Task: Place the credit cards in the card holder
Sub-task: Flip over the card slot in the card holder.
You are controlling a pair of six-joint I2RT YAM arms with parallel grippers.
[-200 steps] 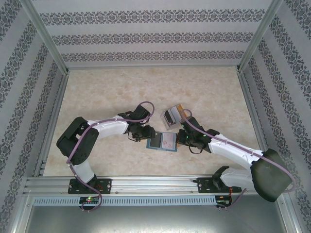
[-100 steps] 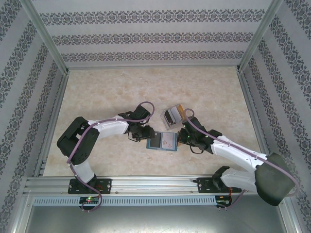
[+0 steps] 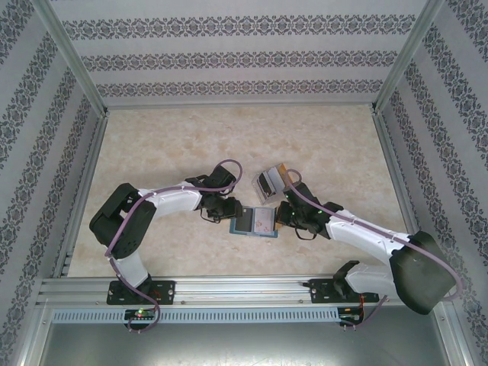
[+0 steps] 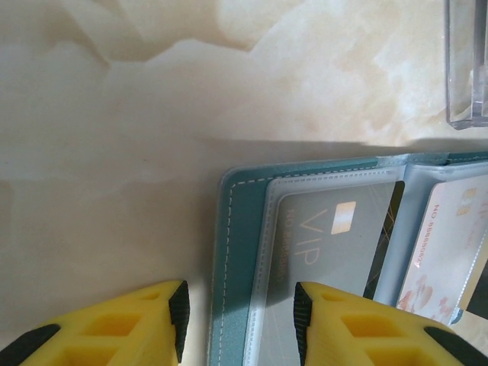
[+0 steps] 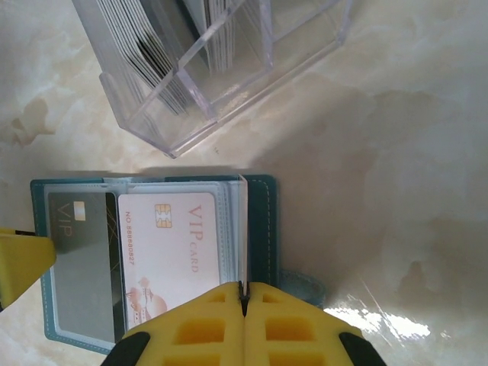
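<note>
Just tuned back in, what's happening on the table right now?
The teal card holder lies open on the table near the clear box of cards. A grey card and a white card already sit inside it. The left gripper is open, straddling the holder's left edge. The right gripper is shut, apparently pinching a card at its right side.

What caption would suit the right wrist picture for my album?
Right gripper pinching a card at the open teal card holder, beside a clear box of cards.
</note>
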